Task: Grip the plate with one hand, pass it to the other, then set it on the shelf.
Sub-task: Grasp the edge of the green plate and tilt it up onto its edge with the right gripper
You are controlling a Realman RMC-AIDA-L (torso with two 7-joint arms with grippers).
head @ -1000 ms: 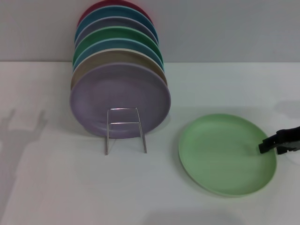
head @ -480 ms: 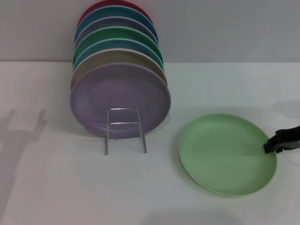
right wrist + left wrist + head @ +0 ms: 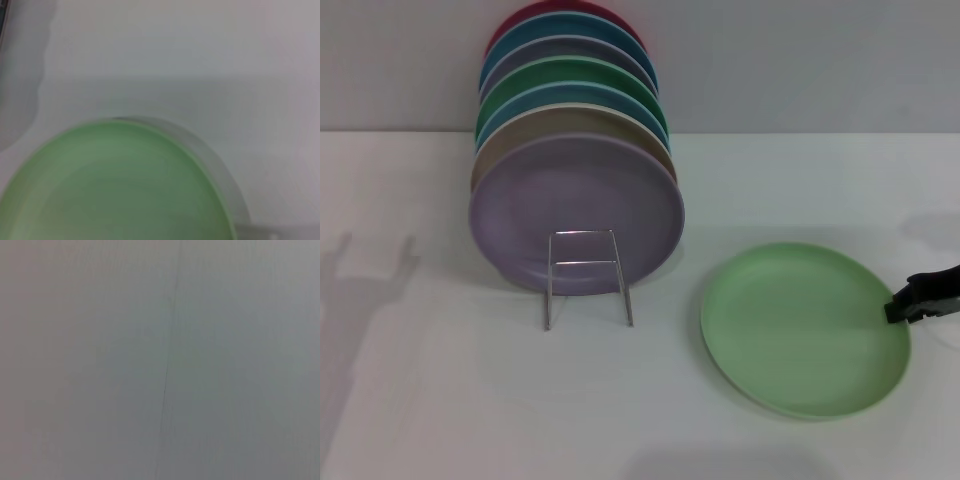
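Plate (image 3: 800, 328) lay flat on the white table (image 3: 440, 400), to the right of the rack (image 3: 586, 275) and apart from it. Right gripper (image 3: 897, 306) reached in from the right edge and met the plate's right rim; whether its fingers were clamped on the rim could not be told. The right wrist view showed the plate (image 3: 120, 185) close up on the table. Lilac plate (image 3: 576, 212) fronted a row of upright plates in the rack. The left gripper was out of sight.
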